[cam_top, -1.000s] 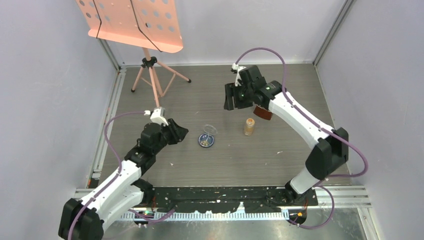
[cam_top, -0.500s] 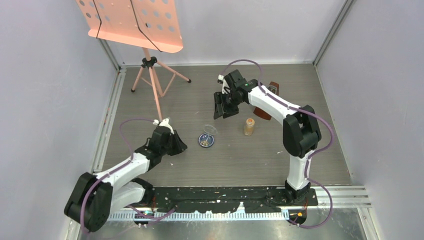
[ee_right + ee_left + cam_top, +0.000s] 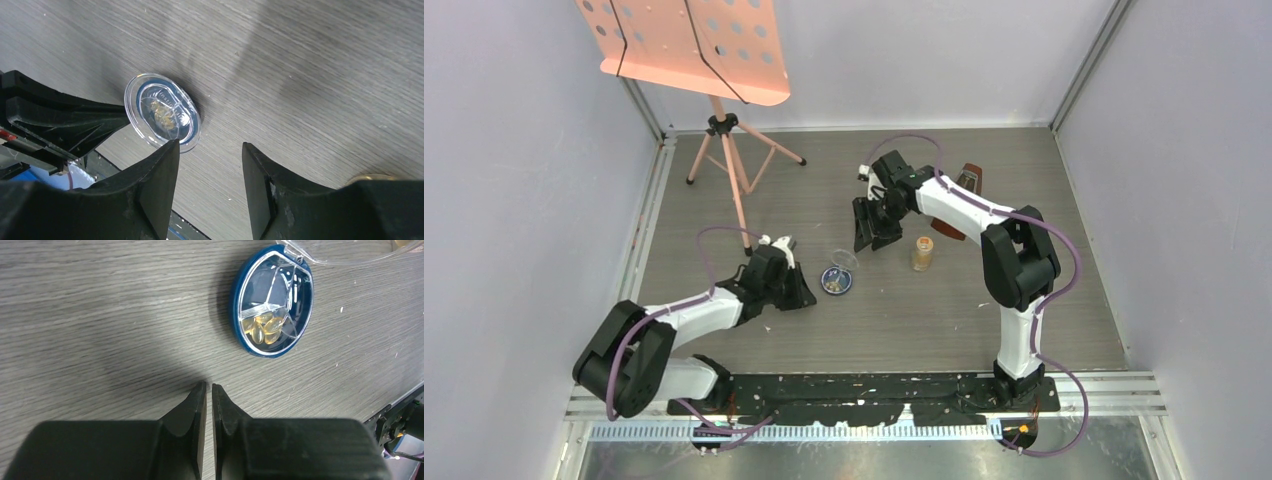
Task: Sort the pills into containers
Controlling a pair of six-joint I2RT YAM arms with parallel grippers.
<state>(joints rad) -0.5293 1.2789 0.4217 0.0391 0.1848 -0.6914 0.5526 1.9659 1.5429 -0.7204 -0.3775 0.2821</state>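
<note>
The dark-blue dish [image 3: 835, 282] lies mid-table with its clear lid [image 3: 847, 262] hinged open behind it. In the left wrist view the dish [image 3: 240, 277] holds several yellowish pills [image 3: 262, 329] in one compartment. The amber bottle [image 3: 922, 253] stands upright to the dish's right. My left gripper [image 3: 808, 297] is low just left of the dish, shut and empty [image 3: 208, 386]. My right gripper [image 3: 867, 236] hovers behind the lid, open and empty [image 3: 210, 150]; its view shows the clear lid [image 3: 162, 111] and the edge of the bottle's top [image 3: 372, 177].
A pink music stand [image 3: 724, 120] stands at the back left. A brown metronome [image 3: 964, 195] sits behind the right arm, partly hidden. Grey walls and metal rails close the table on three sides. A white fleck [image 3: 769, 327] lies near the left arm.
My left gripper has moved right and down, close to the dish. My right gripper has swung left and towards me, to just behind the clear lid. Dish and bottle have not moved.
</note>
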